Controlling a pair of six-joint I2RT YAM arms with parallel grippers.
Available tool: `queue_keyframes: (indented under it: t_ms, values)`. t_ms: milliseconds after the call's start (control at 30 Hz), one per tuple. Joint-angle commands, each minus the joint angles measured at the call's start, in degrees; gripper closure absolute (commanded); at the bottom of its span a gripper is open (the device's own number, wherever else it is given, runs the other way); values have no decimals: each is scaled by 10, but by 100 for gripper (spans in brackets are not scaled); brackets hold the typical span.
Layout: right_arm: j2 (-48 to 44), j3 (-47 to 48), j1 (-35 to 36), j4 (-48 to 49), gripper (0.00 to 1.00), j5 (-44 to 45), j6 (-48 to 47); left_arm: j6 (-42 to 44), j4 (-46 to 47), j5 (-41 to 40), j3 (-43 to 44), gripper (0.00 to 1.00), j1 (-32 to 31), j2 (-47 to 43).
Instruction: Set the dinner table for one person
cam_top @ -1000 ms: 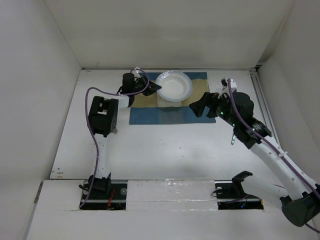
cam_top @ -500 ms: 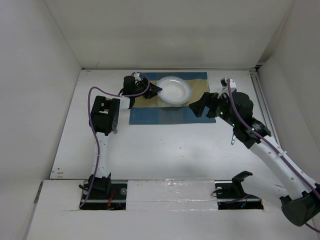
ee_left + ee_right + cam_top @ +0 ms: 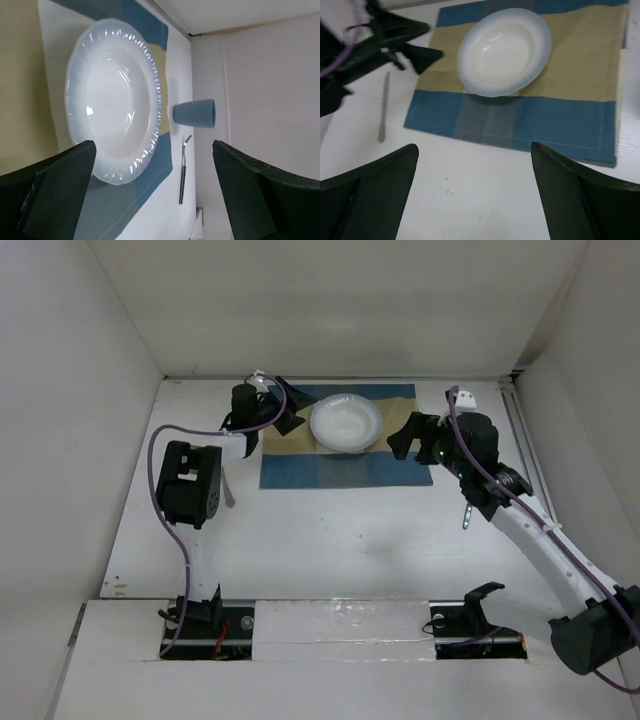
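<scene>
Standing wide apart, the jaws of the left gripper (image 3: 290, 410) hold nothing. In the left wrist view its two dark fingers (image 3: 55, 195) frame the scene and nothing is clamped between them. Their tips are just beside the white plate (image 3: 346, 423), at its 9 o'clock in the top view, and they do not touch the rim. The jaws of the right gripper (image 3: 404, 434) are also apart and empty. This gripper hangs at the 3 o'clock side of the plate, over the right part of the blue-and-tan placemat (image 3: 340, 472). The plate lies flat on the far half of the placemat. In the left wrist view a blue cup (image 3: 196, 113) stands upright at 3 o'clock from the plate, just off the placemat, and a fork (image 3: 183, 172) lies on the bare surface at about 4 o'clock. In the right wrist view a slim metal utensil (image 3: 382, 112) lies at 8 o'clock from the plate, just beside the left edge of the placemat; I cannot tell its kind. All of this rests on the dinner table (image 3: 330, 550), the wide white top, and the placemat occupies its 12 o'clock part.
</scene>
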Motion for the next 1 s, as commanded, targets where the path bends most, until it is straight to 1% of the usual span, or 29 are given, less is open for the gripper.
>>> queue_keyframes:
  t_ms: [0, 33, 67, 100, 133, 167, 200, 267, 300, 333, 367, 433, 500, 600, 633, 700, 800, 867, 933, 967]
  values:
    - [43, 42, -24, 8, 0, 83, -1, 66, -91, -68, 18, 0, 6, -114]
    - [76, 69, -41, -11, 0, 105, 4, 79, -124, -111, 24, 0, 6, -130]
    - [95, 84, -53, -21, 0, 117, 4, 103, -185, -136, 24, 0, 6, -148]
    - [114, 102, -67, -32, 0, 132, 4, 118, -220, -165, 34, 0, 0, -186]
    - [147, 119, -85, -55, 0, 146, 4, 133, -255, -197, 52, 0, -9, -206]
    - [162, 150, -93, -65, 0, 166, 4, 147, -292, -266, 63, 0, -16, -224]
    - [175, 164, -100, -75, 0, 210, 4, 158, -365, -298, 76, 0, -22, -255]
    - [209, 198, -129, -100, 0, 245, 10, 163, -417, -348, 86, 0, -22, -286]
    - [217, 204, -140, -101, 0, 256, 10, 163, -452, -360, 86, 0, -22, -301]
    - [225, 204, -155, -101, 0, 262, 15, 157, -464, -373, 76, 0, -22, -332]
    - [241, 209, -187, -101, 0, 262, 15, 157, -472, -383, 57, 0, -22, -348]
    - [262, 214, -217, -101, 1, 239, 15, 163, -489, -414, 37, 0, -22, -389]
    - [301, 229, -252, -94, 6, 226, 15, 163, -489, -414, -4, 0, -22, -414]
    - [349, 255, -278, -94, 9, 215, 15, 163, -474, -383, -56, 0, -22, -450]
    - [371, 261, -284, -94, 10, 209, 15, 163, -466, -369, -78, 0, -22, -466]
    - [382, 272, -293, -94, 13, 198, 9, 163, -460, -362, -94, 0, -22, -479]
    - [424, 296, -306, -94, 16, 167, 4, 170, -468, -393, -101, 0, -22, -493]
    - [448, 304, -306, -87, 16, 162, 4, 170, -468, -406, -106, 0, -22, -500]
    - [461, 309, -306, -81, 20, 156, 4, 170, -463, -399, -111, 0, -22, -500]
    - [476, 315, -306, -81, 28, 156, 4, 170, -463, -393, -112, 0, -22, -500]
